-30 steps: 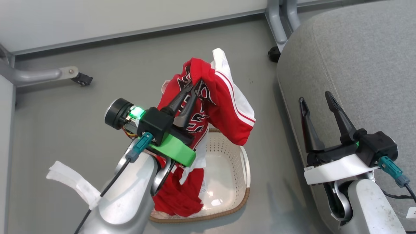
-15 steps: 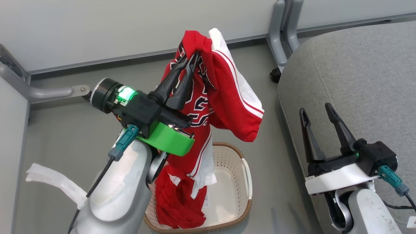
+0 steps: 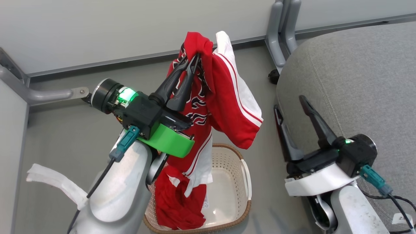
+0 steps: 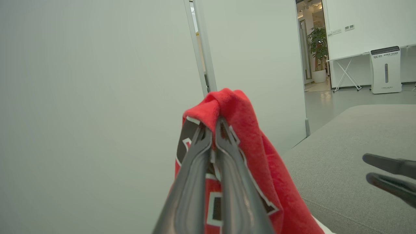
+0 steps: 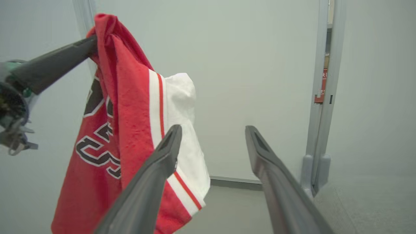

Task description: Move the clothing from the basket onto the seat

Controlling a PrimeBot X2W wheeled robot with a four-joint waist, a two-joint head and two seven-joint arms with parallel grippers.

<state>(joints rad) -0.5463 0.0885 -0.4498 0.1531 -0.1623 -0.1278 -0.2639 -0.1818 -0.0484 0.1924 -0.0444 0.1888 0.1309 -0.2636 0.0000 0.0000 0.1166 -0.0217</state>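
Hanging from the left gripper point(image 3: 192, 61), the clothing point(image 3: 227, 104) is bunched at its top edge between the two fingers, which are clenched on the red fabric with no gap between them. In the head view the pinch point sits toward 12 o'clock. The jersey point(image 5: 130, 130), with black-and-white lettering and white striped trim, drapes from it toward 6 o'clock. The lowest red folds reach into the basket point(image 3: 246, 182); whether they belong to the jersey or to a second garment cannot be told. The basket stands on the floor point(image 3: 65, 136) at 6 o'clock, near the seat point(image 3: 357, 74), which occupies the 3 o'clock side. The right gripper point(image 3: 289, 104) is released, fingers spread wide and grasping nothing. It is at 4 o'clock, over the seat's rounded edge, apart from the clothing.
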